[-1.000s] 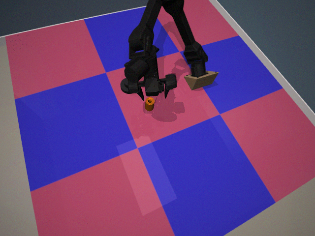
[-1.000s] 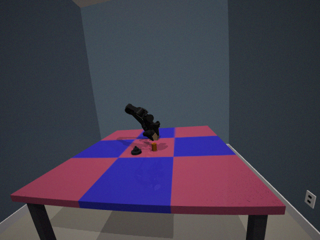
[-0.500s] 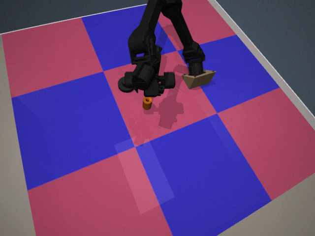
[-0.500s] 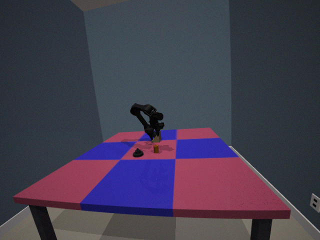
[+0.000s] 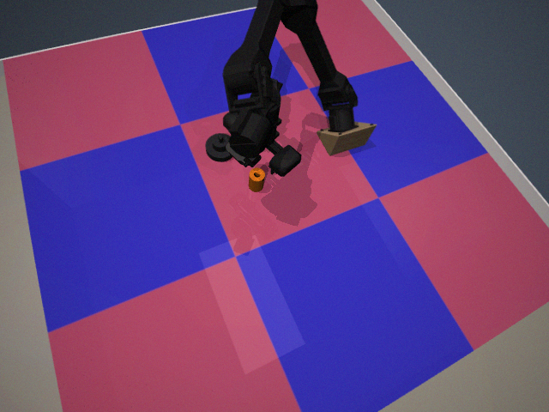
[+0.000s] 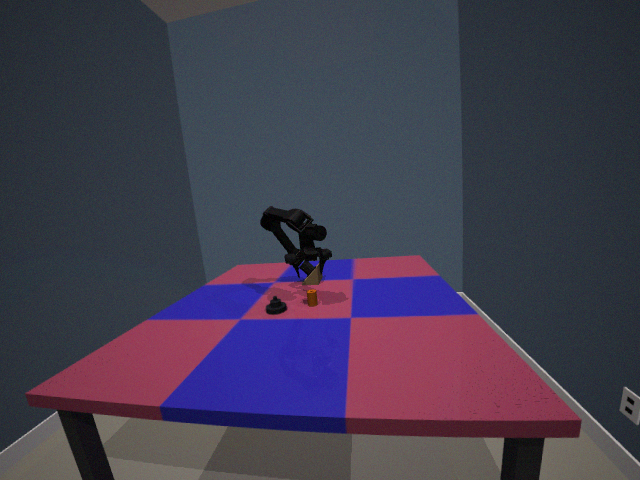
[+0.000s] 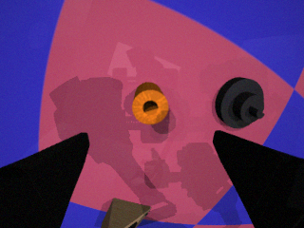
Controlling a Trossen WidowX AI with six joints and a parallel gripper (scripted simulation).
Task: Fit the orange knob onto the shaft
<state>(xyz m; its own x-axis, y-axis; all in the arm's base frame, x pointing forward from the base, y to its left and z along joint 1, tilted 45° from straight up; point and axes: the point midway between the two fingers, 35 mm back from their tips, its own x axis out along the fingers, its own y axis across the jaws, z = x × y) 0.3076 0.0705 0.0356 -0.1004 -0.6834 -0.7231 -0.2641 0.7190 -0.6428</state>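
Observation:
The orange knob (image 5: 256,184) (image 6: 312,298) (image 7: 150,94) stands upright on the table with its hole facing up. The exact direction of the hole's flat side is hard to tell. The dark round pedestal (image 5: 216,153) (image 6: 276,308) (image 7: 226,102) stands apart from the knob, to its left in the top and exterior views and to its right in the wrist view. Its thin shaft (image 6: 275,298) (image 7: 255,112) is bare. My gripper (image 6: 310,275) (image 7: 152,139) is wide open and empty, above the table. In the wrist view the knob lies beyond the gap between the fingertips. In the top view the fingertips are mostly hidden.
The tan wedge-shaped block (image 5: 347,142) (image 6: 312,279) (image 7: 124,214) sits under the lower end of the arm. The checkered table (image 5: 133,213) (image 6: 294,361) has red and blue squares. The arm's shadow falls around the knob.

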